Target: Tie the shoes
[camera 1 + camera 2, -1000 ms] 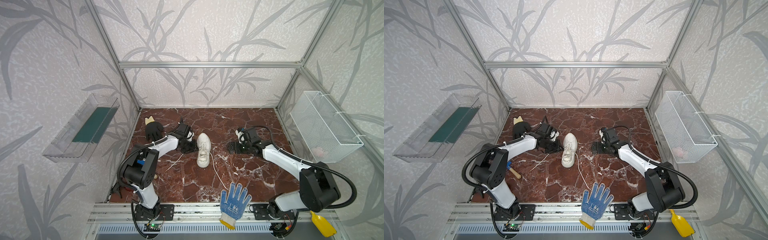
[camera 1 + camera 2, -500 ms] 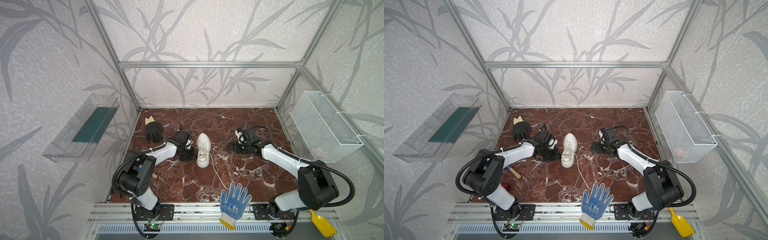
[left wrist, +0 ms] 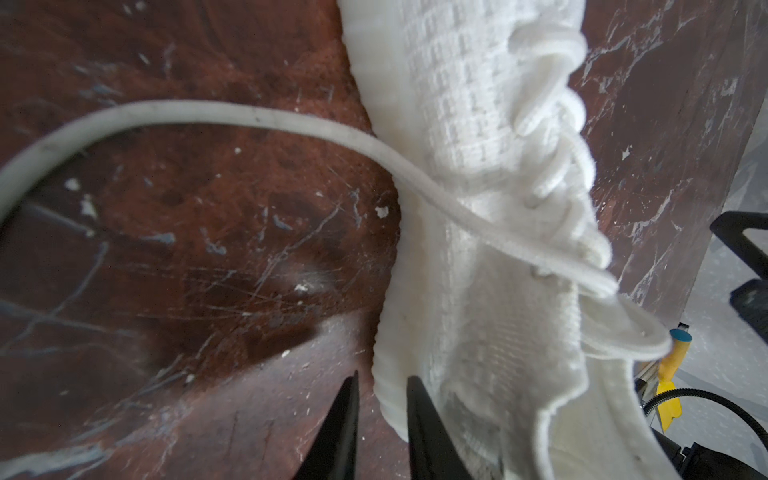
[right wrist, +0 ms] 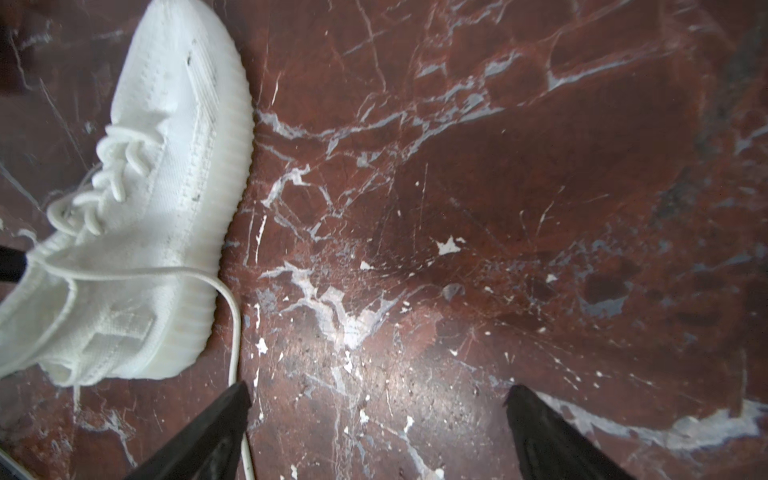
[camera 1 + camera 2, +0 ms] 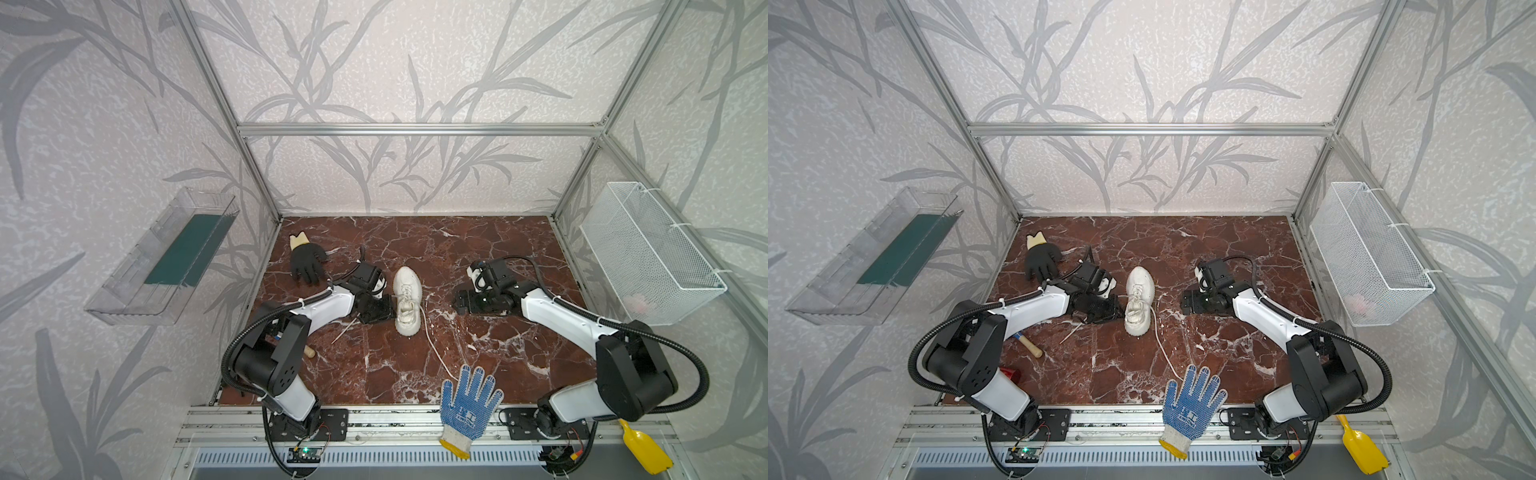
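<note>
Currently on your bench, item by item:

1. Off-white knit sneaker with a chunky ribbed sole (image 5: 407,305). It stands upright near the middle of the red-brown veined marble floor (image 5: 457,249), with its rounded toe toward the back wall and its heel toward the front rail. The upper is a coarse open weave and the sole wall is finely ridged.
2. Thin white round-cord laces (image 3: 249,120), untied. One length arcs off the eyelets on the left arm's side. The other trails from the shoe across the marble to just beside the blue glove.
3. Your left gripper (image 3: 382,380), with black tapered fingers, sits against the sneaker's ribbed sole edge near the heel. Its jaws are drawn nearly together with only a slit between the tips. You cannot tell whether they pinch anything.
4. Your right gripper (image 4: 378,395) is low over bare marble on the sneaker's other side. Its jaws are spread wide and hold nothing. The trailing lace passes beside one fingertip.
5. Blue dotted knit glove with a white cuff (image 5: 469,401), lying flat and overhanging the front rail.
6. Black rubbery glove with a cream cuff (image 5: 306,264), at the back left of the floor.
7. White wire-mesh basket (image 5: 648,257), hung on the right wall.
8. Clear plastic tray with a green liner (image 5: 166,257), on the left wall.
9. Yellow plastic scoop (image 5: 646,451), at the front right corner.
</note>
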